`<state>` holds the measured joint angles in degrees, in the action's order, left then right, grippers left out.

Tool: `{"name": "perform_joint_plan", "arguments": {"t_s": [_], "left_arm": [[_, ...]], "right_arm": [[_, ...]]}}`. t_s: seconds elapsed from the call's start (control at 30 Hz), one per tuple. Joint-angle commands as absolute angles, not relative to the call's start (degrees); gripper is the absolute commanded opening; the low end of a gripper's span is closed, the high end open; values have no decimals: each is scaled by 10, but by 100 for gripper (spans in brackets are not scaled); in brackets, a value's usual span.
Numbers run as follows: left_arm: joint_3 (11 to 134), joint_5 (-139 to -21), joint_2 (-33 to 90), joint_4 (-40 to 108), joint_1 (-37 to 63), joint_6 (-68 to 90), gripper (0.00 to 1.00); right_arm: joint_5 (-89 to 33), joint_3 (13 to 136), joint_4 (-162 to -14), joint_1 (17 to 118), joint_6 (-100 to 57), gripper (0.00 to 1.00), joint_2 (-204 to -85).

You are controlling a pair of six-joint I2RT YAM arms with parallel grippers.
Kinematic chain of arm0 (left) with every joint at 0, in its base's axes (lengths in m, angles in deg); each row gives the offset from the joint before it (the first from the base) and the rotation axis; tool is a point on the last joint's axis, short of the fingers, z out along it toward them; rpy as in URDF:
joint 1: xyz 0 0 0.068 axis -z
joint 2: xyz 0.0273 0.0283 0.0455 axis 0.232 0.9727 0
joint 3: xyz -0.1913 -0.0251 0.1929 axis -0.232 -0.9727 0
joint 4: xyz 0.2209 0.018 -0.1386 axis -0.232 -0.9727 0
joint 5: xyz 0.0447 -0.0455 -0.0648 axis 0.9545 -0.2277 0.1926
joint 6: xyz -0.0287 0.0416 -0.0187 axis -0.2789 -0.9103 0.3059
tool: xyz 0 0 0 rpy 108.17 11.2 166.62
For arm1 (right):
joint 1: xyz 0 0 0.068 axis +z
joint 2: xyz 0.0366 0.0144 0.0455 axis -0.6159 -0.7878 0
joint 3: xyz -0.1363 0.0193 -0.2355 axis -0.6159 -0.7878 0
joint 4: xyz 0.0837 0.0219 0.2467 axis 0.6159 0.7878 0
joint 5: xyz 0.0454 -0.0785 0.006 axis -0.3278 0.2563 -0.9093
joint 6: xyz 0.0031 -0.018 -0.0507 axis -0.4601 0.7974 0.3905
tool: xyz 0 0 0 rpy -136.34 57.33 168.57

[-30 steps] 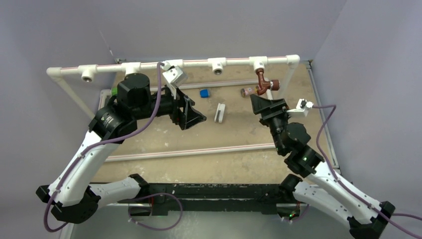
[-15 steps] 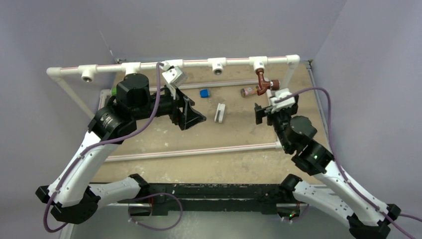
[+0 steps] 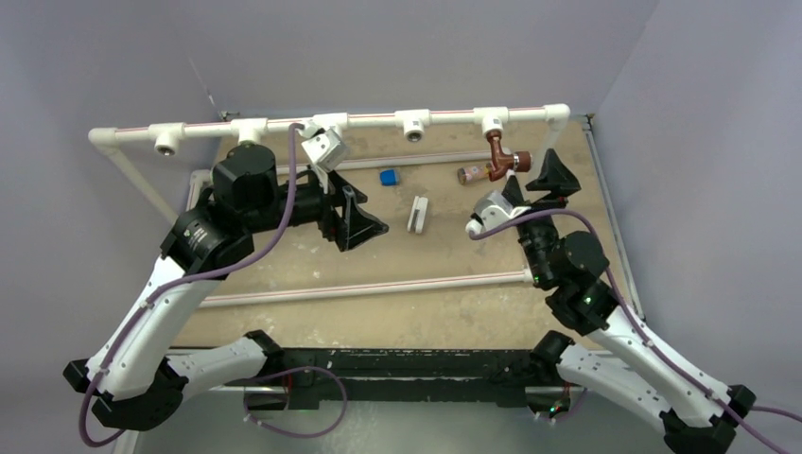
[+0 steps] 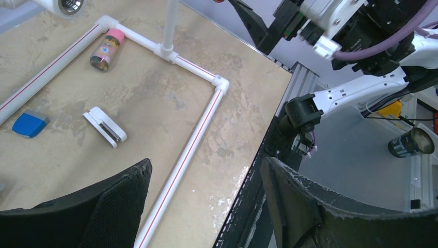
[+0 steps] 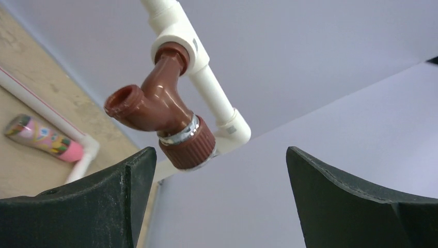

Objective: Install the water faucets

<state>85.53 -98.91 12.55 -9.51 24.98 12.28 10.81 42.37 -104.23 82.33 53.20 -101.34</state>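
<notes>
While both arms reach out from the near edge, the tan mottled counter spreads beneath them; a white plastic pipe frame runs round it, its raised far rail carrying several tee fittings. The white-and-black left arm stretches toward the far left part of the counter; the matching right arm bends up toward the far right end of the rail. The left hand hangs above the counter with its black fingers spread apart and nothing between them. The right hand also has its fingers wide apart and grips nothing; it sits just beside the dark reddish-brown bent plastic faucet. From the right wrist view the faucet's ribbed knob lies close to one finger; whether they touch, I cannot tell. The faucet's round stem is seated in the rightmost tee fitting, and its open spout points away from the rail. A brownish cylinder with a pink cap lies on the counter near the faucet; a flat white clip-like piece lies nearer the middle; a small blue block rests just beyond it.
</notes>
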Motion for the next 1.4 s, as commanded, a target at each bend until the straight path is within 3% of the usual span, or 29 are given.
{"name": "perform_joint_plan", "arguments": {"t_s": [0.0, 0.37, 0.6, 0.93, 1.17, 1.37], "left_arm": [[848, -990, 112, -83, 253, 111, 77], [849, -988, 113, -85, 253, 111, 77], [847, -986, 115, -84, 253, 110, 77], [848, -986, 115, -84, 253, 109, 77], [848, -986, 114, -85, 253, 109, 77], [849, -986, 118, -84, 253, 109, 77]], "right_arm": [[81, 410, -1157, 826, 681, 97, -1044], [58, 396, -1225, 831, 694, 97, -1091], [66, 405, -1241, 831, 707, 86, -1119], [81, 405, -1243, 831, 668, 53, -1142], [103, 379, -1244, 833, 585, 1, -1138], [117, 376, -1241, 846, 425, 0, -1139]]}}
